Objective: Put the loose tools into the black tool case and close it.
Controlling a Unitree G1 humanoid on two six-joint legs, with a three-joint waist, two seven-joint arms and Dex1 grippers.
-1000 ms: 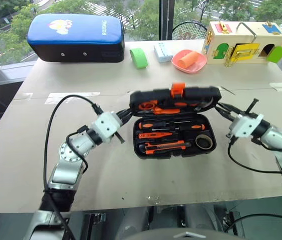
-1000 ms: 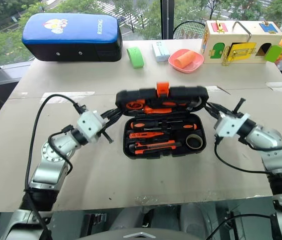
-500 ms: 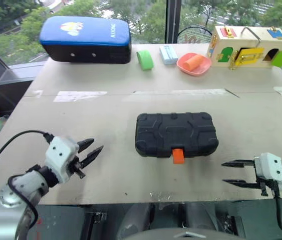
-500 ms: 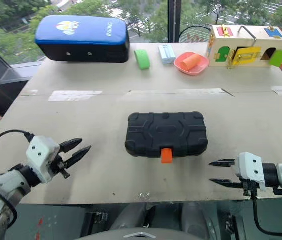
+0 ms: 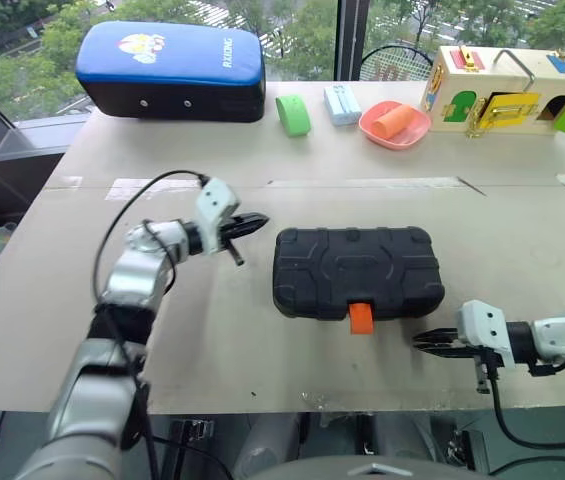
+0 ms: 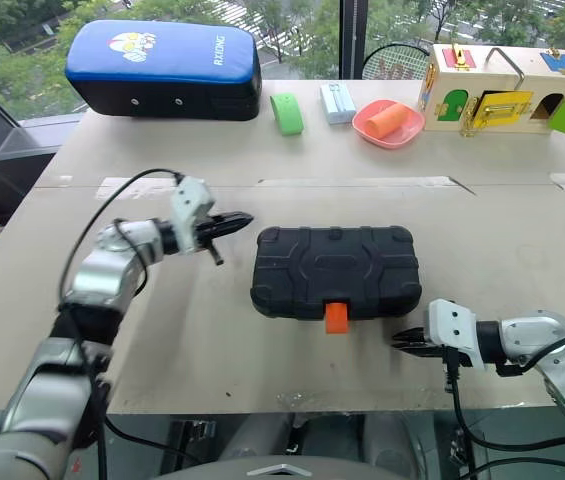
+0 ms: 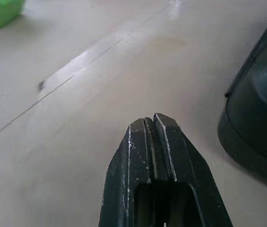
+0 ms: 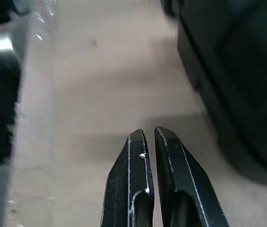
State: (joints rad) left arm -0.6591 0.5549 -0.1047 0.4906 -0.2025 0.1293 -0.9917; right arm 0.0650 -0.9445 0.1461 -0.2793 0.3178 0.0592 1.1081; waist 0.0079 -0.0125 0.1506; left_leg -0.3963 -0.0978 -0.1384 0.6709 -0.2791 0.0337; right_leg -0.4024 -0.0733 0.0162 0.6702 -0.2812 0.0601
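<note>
The black tool case (image 5: 357,268) lies shut on the middle of the table, its orange latch (image 5: 361,318) at the near edge. The loose tools are out of view. My left gripper (image 5: 258,219) is shut and empty, its tip pointing at the case's far left corner and a little short of it. In the left wrist view the shut left gripper (image 7: 153,120) hovers over bare table beside the case (image 7: 261,118). My right gripper (image 5: 422,342) is shut and empty, low over the table just off the case's near right corner.
A blue-and-black cushion (image 5: 170,72) stands at the far left. A green piece (image 5: 292,115), a pale blue box (image 5: 341,103), a pink dish (image 5: 394,123) and a wooden lock box (image 5: 507,92) line the far edge. The table's front edge runs close under my right gripper.
A second ago the case stood open with tools inside and both grippers at its lid. Half a second ago it lay shut, grippers open near the front edge. Now both are shut, the left beside the case.
</note>
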